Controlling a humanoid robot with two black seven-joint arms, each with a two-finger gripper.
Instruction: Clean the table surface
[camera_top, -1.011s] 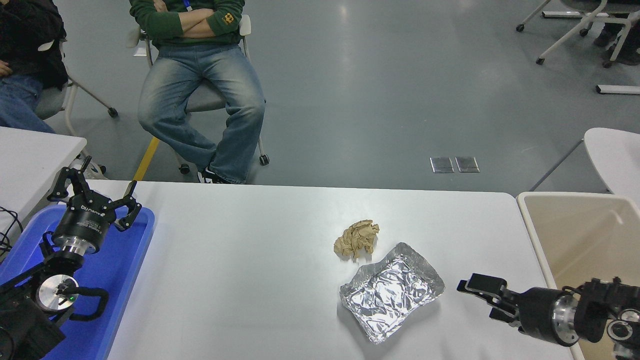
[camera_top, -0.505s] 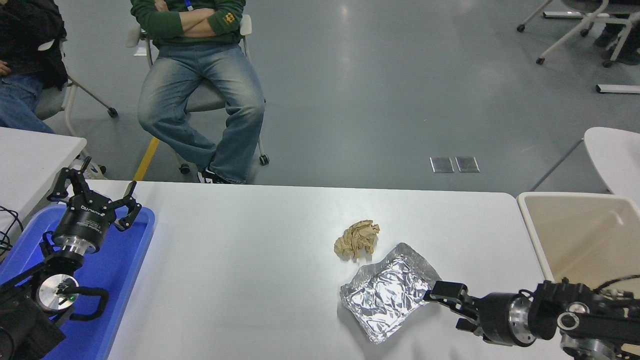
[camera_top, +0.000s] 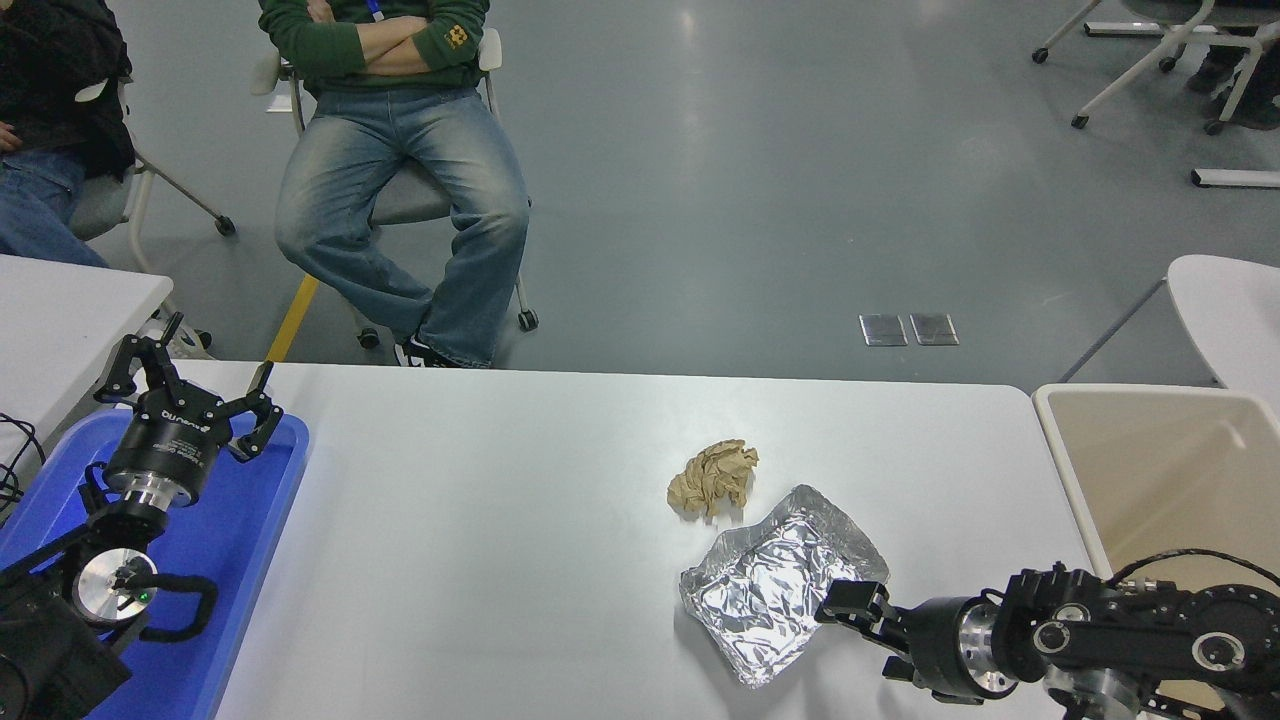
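Note:
On the white table surface (camera_top: 480, 520) lie a crumpled brown paper ball (camera_top: 713, 477) and, just in front of it to the right, a crumpled foil tray (camera_top: 765, 590). My right gripper (camera_top: 868, 632) comes in low from the right. It is open, and its upper finger reaches the foil tray's right edge. The left gripper (camera_top: 192, 385) is parked open above the blue tray (camera_top: 255, 520) at the lower left.
A beige bin (camera_top: 1150, 470) stands off the table's right end. Two people sit on chairs beyond the far edge, one in jeans (camera_top: 400, 200). Smaller white tables (camera_top: 60, 310) show at the left edge and the right edge.
My right gripper has moved left along the table's near side, from right of the foil tray up to its right edge. The left arm, paper ball and foil tray have not moved.

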